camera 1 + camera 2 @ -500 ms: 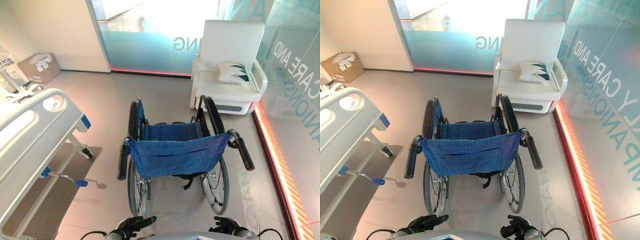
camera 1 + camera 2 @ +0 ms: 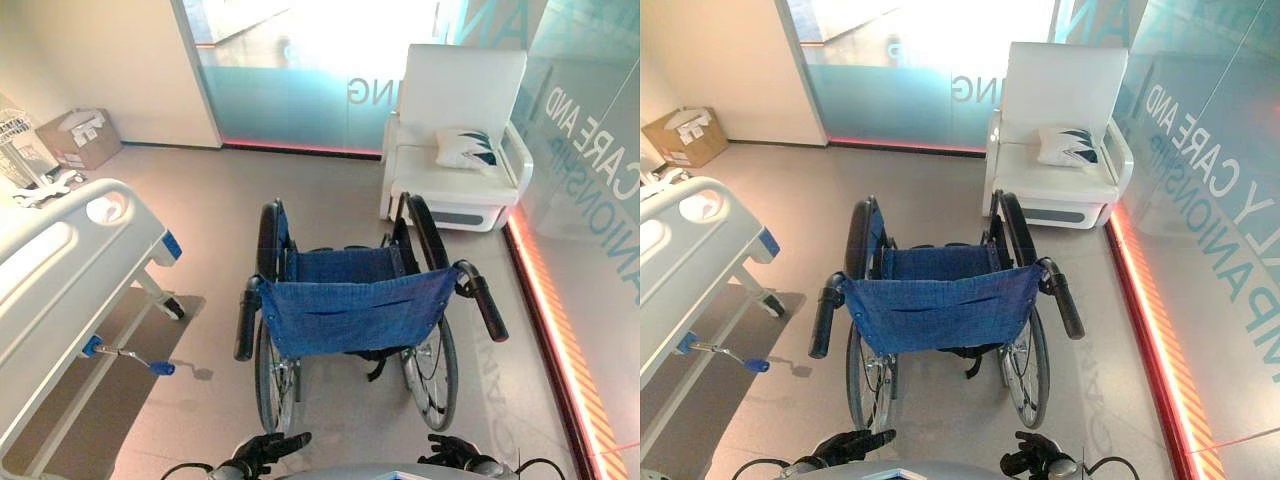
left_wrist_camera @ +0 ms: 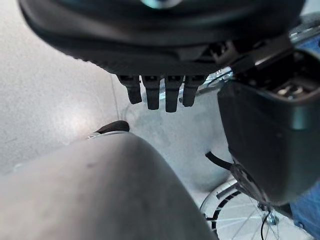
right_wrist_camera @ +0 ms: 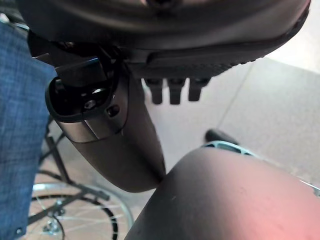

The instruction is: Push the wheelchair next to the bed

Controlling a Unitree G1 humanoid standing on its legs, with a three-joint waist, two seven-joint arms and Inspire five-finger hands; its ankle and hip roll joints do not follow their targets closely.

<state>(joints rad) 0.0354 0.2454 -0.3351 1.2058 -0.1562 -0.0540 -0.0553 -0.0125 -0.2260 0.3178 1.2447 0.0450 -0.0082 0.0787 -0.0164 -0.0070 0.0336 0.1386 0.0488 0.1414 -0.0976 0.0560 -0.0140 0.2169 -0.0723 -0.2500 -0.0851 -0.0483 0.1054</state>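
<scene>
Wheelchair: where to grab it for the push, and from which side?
Wheelchair: take its two black push handles, left handle with the left hand, right handle with the right hand, coming from behind. Both stick back toward the robot from the blue backrest's top corners.

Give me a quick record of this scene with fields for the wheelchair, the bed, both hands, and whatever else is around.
Wheelchair: blue fabric wheelchair, empty, back toward the robot
Handles: black left push handle, black right push handle, both ungrasped
Bed: white hospital bed, left of the wheelchair, apart from it
Hands: left hand and right hand low behind the wheelchair, open, holding nothing
Other: white armchair ahead right; cardboard box far left
</scene>
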